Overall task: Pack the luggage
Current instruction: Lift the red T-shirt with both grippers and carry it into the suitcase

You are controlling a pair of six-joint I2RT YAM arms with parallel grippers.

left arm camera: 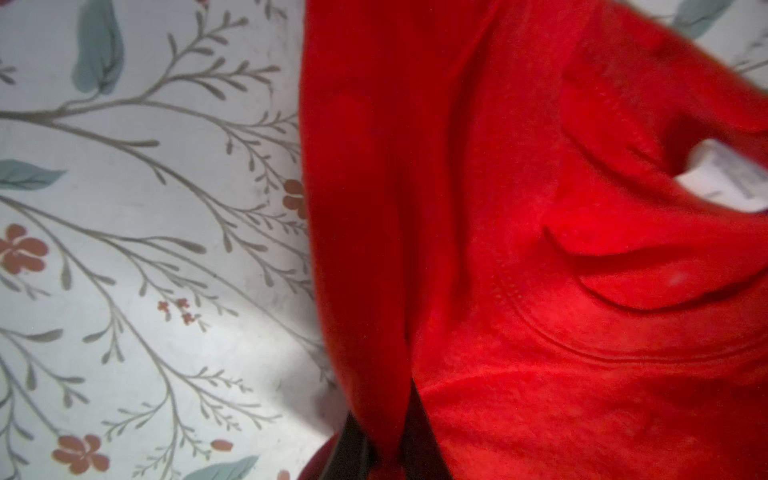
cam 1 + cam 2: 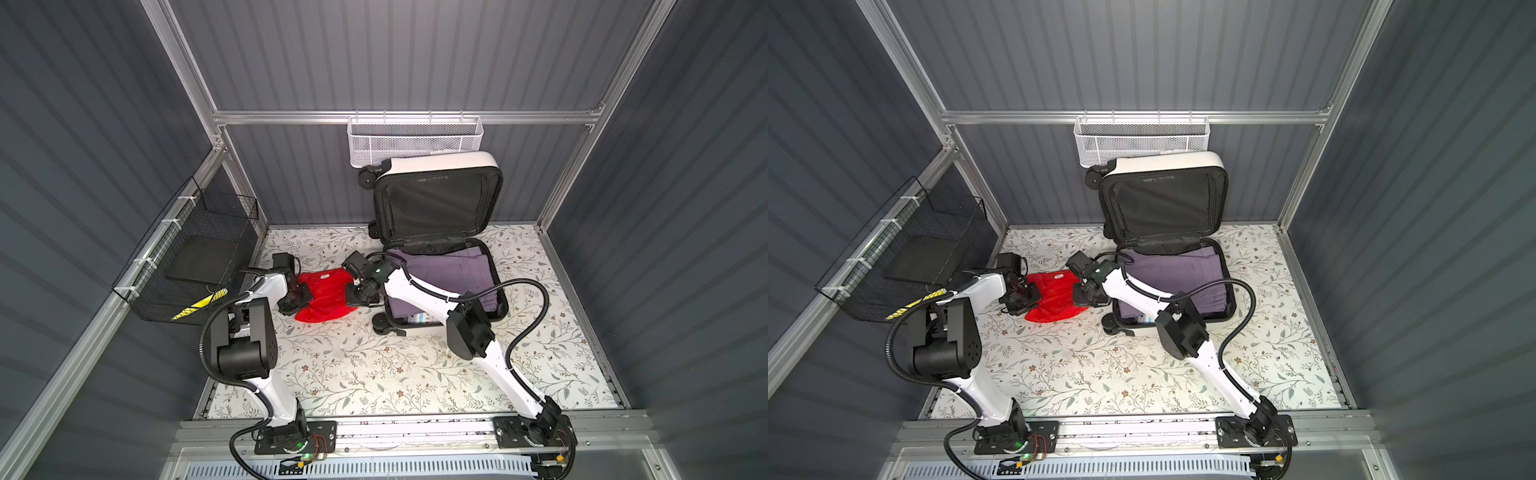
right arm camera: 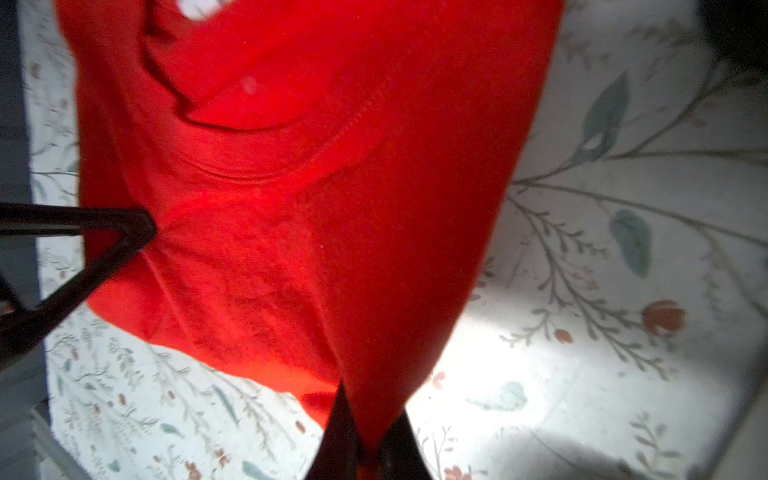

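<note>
A red shirt (image 2: 324, 296) (image 2: 1054, 300) lies crumpled on the floral table, left of the luggage (image 2: 440, 161) (image 2: 1167, 159). The luggage is a white suitcase lying open, lid propped against the back wall, with folded purple clothing (image 2: 449, 266) in its base. My left gripper (image 2: 297, 301) (image 1: 386, 419) is shut on the shirt's left edge, red cloth pinched between its black fingers (image 1: 353, 451). Across from it, my right gripper (image 2: 358, 297) (image 3: 370, 415) is shut on the shirt's right edge. The shirt's collar and white label (image 1: 723, 178) face up between the grippers.
A white mesh basket (image 2: 415, 139) hangs on the back rail above the suitcase lid. A black wire basket (image 2: 195, 257) is fixed to the left wall. The floral table cover (image 2: 374, 365) stretches toward the front between the two arm bases.
</note>
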